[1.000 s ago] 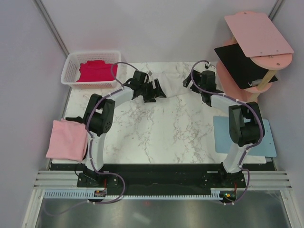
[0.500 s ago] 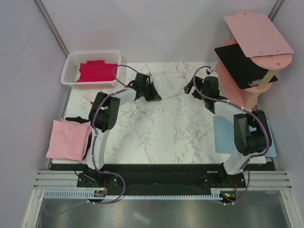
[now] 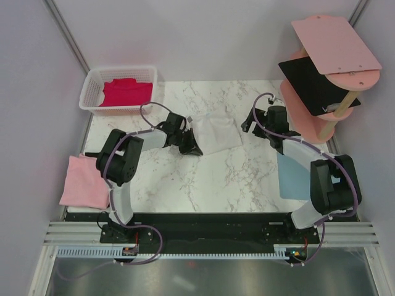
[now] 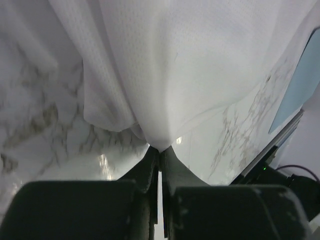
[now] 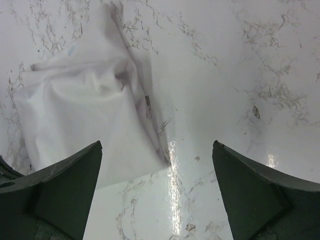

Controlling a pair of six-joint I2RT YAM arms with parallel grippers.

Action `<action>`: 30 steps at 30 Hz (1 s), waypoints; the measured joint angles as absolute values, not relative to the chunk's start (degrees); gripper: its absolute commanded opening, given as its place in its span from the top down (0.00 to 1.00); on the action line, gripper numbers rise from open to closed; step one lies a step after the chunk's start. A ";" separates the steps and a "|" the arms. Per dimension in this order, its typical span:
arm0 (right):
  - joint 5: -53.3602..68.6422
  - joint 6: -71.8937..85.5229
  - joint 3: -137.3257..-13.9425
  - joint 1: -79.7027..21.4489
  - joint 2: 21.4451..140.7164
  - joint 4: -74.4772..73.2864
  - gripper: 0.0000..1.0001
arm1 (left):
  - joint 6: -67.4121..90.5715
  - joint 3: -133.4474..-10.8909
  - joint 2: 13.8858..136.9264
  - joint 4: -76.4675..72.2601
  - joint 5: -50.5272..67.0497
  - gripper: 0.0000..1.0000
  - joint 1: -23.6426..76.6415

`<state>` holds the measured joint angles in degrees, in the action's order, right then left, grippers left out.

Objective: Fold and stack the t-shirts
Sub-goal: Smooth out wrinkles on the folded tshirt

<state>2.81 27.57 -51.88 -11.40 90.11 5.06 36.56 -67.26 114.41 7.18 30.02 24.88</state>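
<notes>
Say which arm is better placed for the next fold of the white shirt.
Left. The left tool is shut on the white shirt at its edge, so it can probably carry the fold over. The right tool hangs open above the shirt's other side, gripping nothing.

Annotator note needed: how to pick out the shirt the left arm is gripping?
Start at the marble table; near its middle lies a crumpled white t-shirt, one edge pinched in the left gripper's shut fingers. It alone is white, unlike the magenta-red shirt in the basket and the pink shirt at the table's left edge.
</notes>
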 measured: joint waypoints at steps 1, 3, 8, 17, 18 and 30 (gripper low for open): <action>3.01 27.22 -51.55 -11.40 89.17 4.43 0.02 | 36.10 -65.49 112.55 8.23 30.13 0.98 24.91; 3.55 26.68 -50.85 -11.40 87.26 3.07 0.02 | 34.85 -61.10 108.09 10.48 30.02 0.88 24.99; 6.83 25.74 -48.16 -11.62 83.77 1.67 0.02 | 31.94 -51.92 97.06 15.86 29.50 0.13 25.28; 9.23 23.16 -47.81 -19.84 85.65 0.05 0.20 | 29.85 -50.13 84.07 23.07 24.47 0.00 25.54; 9.50 22.90 -48.34 -20.49 86.63 -0.01 0.26 | 29.71 -51.07 84.51 23.59 23.51 0.02 25.54; 10.44 25.04 -52.07 -21.10 95.22 1.19 0.51 | 29.19 -71.72 102.50 24.18 12.12 0.19 24.23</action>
